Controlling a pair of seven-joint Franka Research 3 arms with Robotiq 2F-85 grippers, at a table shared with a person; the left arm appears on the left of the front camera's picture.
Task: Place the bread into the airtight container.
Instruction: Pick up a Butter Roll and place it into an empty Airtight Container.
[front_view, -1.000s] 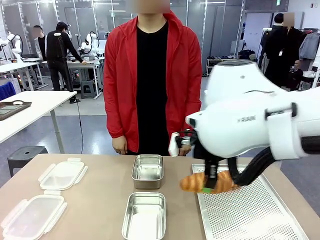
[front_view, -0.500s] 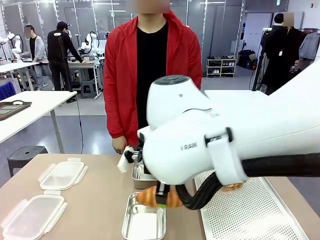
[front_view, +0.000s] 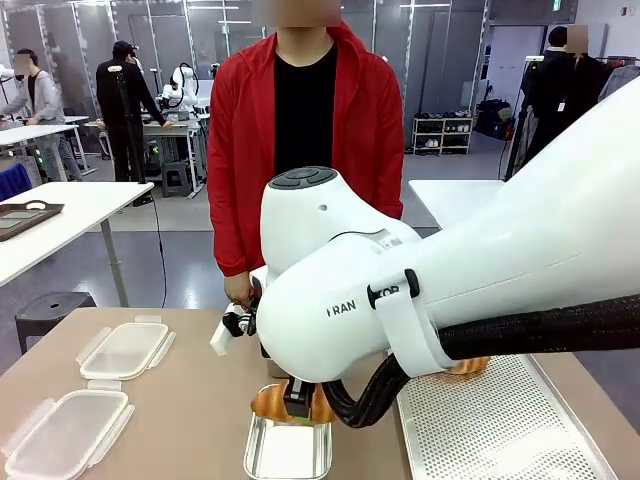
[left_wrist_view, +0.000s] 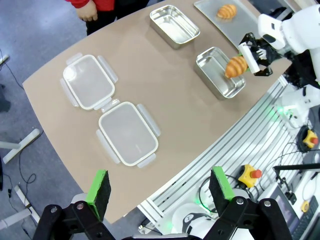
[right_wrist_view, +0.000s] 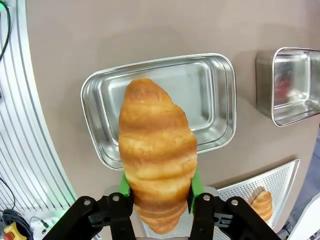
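The right pincer is clenched on the croissant, its green pads pressing the pastry's 2 flanks near one end. What has changed within the last second is where that load sits. 1 second back it hangs at the left edge of the perforated tray; half a second back it is crossing toward the middle. Now it is above the near steel container, with the arm swung far across the front view. From the right wrist view the croissant lies along the pan's short axis, and its far tip stops short of the pan's far rim. It looks clear of the metal, not yet resting in it, though the height is hard to judge.

The carry therefore looks finished, and what is left is the lowering and the release. I judge that no draw back toward the pan's centre is needed to keep that far tip off the rim.

The far steel container stands bare, and a second croissant waits on the tray. 2 clip lids lie side by side, well apart from the pans on the surface. The left pincer hangs high above that surface, released and holding nothing. The person stands at the far side.
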